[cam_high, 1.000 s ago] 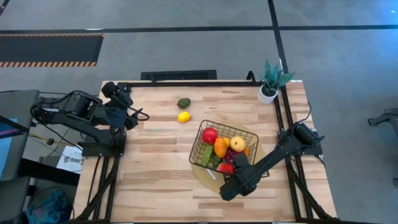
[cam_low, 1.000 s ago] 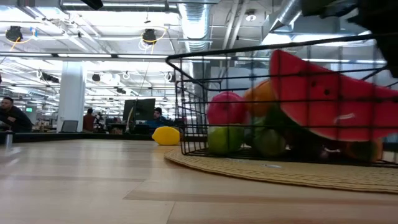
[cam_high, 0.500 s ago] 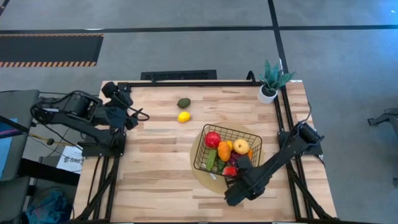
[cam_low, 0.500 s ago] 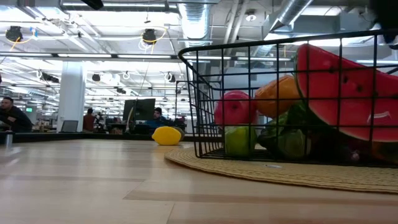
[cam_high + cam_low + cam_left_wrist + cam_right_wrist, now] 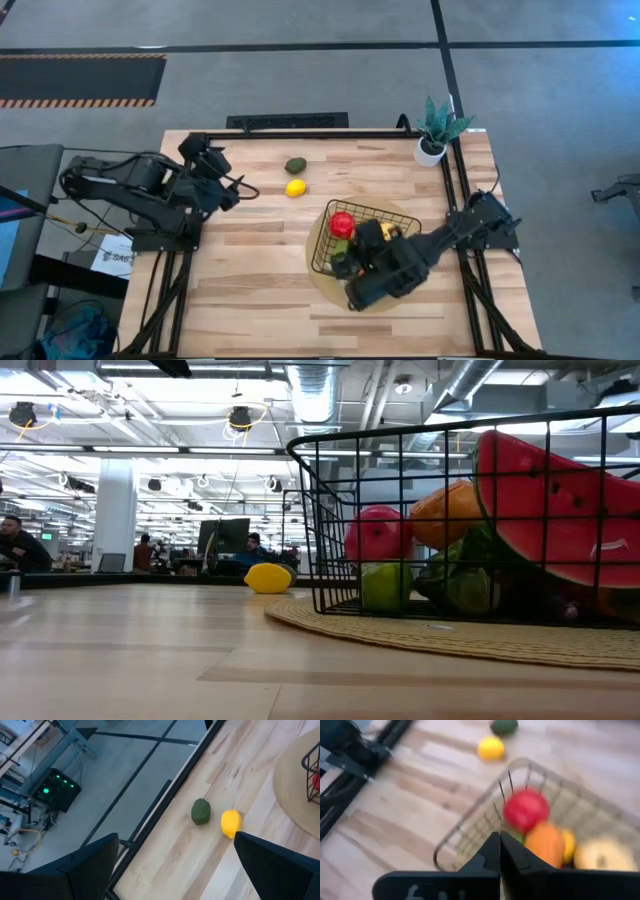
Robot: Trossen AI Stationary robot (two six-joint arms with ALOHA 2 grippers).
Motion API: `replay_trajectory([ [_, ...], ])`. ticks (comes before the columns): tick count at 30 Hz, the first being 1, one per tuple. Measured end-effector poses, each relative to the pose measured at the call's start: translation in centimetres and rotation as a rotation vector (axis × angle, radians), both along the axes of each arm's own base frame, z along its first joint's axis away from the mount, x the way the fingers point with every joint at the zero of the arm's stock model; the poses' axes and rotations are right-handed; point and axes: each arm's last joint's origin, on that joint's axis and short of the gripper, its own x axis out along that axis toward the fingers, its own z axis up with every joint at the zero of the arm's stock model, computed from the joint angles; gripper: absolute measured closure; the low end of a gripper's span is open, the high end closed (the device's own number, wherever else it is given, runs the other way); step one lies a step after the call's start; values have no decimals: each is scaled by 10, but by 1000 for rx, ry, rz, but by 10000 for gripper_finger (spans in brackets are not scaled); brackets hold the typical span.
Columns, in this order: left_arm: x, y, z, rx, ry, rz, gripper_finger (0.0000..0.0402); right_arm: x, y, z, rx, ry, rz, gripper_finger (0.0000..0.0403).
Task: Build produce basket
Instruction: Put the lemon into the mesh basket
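The black wire basket stands on a round tan mat right of the table's middle. It holds produce: a red apple, an orange, a watermelon slice and others. A lemon and a green avocado lie on the bare wood farther back. My right gripper hovers shut above the basket's near side, slanting down at the apple. My left gripper hangs open above the table's left part, pointing toward the lemon and avocado.
A small potted plant stands at the far right corner. Bare wood lies along the near left and between the lemon and the basket. In the low view, people sit in the room behind the table.
The basket has slid a little on the mat toward the table's right edge. My right gripper has then risen from beside the basket's near rim and swung round toward the far left, so that it now hangs over the basket. My left gripper has moved slightly toward the lemon.
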Motion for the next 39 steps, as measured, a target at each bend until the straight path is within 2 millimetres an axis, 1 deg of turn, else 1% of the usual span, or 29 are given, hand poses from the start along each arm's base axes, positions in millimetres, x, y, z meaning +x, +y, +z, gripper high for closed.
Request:
replay_trajectory([
  [3, 11, -2, -5, 6, 33, -1, 17, 9, -19, 10, -76, 30, 45, 384],
  [7, 23, -5, -12, 10, 71, -5, 17, 21, -48, 10, -118, 136, 90, 379],
  [12, 28, -6, -14, 34, 91, -1, 17, 31, -91, 7, 8, 249, 70, 380],
  [15, 26, -6, -14, 32, 87, 0, 17, 25, -111, 21, -2, 275, 90, 389],
  [18, 24, -6, -12, 29, 75, 4, 17, 12, -126, 47, -35, 240, 141, 398],
  [22, 26, -3, -12, 22, 63, 22, 17, -16, -141, 82, -55, 156, 160, 397],
  [27, 34, 3, -14, 3, 89, 2, 17, -61, -156, 119, -104, 61, 194, 378],
  [30, 40, 7, -11, -19, 37, -8, 17, -87, -162, 138, -141, -17, 182, 374],
  [32, 46, 10, -8, -53, -8, -31, 17, -104, -164, 148, -155, -72, 168, 374],
  [35, 52, 10, -5, -131, -74, -84, 17, -123, -165, 159, -171, -126, 166, 379],
  [39, 56, 7, -3, -223, -113, -153, 17, -132, -163, 163, -200, -134, 199, 387],
])
